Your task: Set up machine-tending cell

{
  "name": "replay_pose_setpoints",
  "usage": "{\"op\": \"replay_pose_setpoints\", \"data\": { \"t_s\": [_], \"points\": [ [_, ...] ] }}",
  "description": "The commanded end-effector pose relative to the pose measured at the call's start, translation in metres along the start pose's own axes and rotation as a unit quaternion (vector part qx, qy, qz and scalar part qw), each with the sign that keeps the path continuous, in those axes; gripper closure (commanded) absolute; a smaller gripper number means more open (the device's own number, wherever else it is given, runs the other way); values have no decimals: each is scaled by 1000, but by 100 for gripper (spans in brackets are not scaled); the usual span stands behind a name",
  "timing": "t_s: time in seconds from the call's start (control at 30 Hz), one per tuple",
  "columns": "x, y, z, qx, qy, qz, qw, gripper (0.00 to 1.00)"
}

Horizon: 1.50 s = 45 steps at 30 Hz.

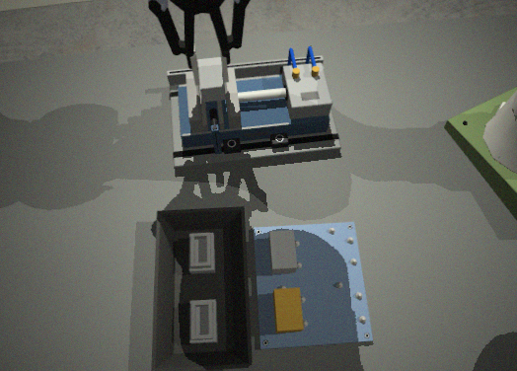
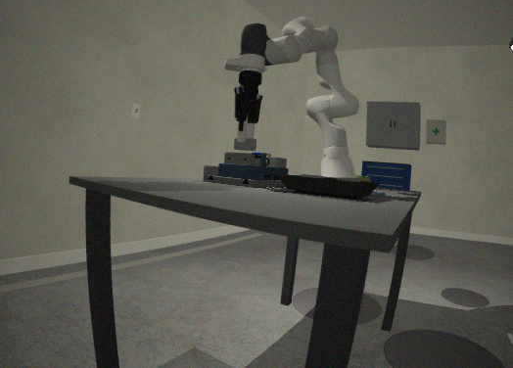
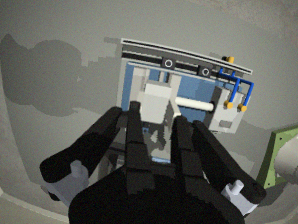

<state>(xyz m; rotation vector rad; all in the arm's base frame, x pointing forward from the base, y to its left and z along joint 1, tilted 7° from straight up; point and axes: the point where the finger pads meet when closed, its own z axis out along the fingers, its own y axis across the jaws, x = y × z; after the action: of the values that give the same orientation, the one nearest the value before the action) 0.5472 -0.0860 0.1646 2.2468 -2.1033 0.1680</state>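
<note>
My gripper [image 1: 209, 56] is shut on a grey aluminium blank [image 1: 212, 78] and holds it a little above the left end of the blue vise [image 1: 254, 111]. From the side the blank [image 2: 245, 144] hangs just clear of the vise top [image 2: 247, 165]. In the wrist view the blank [image 3: 156, 103] sits between my fingers over the vise [image 3: 182, 90]. The narrow opening [image 1: 215, 115] with the work stop [image 1: 215, 127] lies under the blank. The hose block [image 1: 308, 90] is at the right end. Two finished parts [image 1: 202, 252] [image 1: 203, 320] lie pocket up in the dark outfeed tray [image 1: 204, 285].
The light blue infeed plate [image 1: 311, 285] holds one aluminium blank [image 1: 283, 251] and one brass blank [image 1: 288, 309], both flat, among small pins. The arm's green base plate [image 1: 485, 140] is at the right edge. The tray stands right beside the plate.
</note>
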Motion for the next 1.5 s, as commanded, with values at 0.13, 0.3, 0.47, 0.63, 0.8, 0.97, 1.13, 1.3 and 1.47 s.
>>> {"op": "replay_pose_setpoints", "data": {
  "t_s": [0.13,0.3,0.47,0.63,0.8,0.97,1.13,1.3,1.47],
  "points": [
    [1,-3,3,5,-1,-1,1000,100],
    [1,-3,4,5,-1,-1,1000,100],
    [1,-3,5,5,-1,-1,1000,100],
    [1,-3,5,5,-1,-1,1000,100],
    [1,-3,5,5,-1,-1,1000,100],
    [1,-3,5,5,-1,-1,1000,100],
    [1,-3,5,5,-1,-1,1000,100],
    [1,-3,5,5,-1,-1,1000,100],
    [1,-3,5,5,-1,-1,1000,100]
  ]
}}
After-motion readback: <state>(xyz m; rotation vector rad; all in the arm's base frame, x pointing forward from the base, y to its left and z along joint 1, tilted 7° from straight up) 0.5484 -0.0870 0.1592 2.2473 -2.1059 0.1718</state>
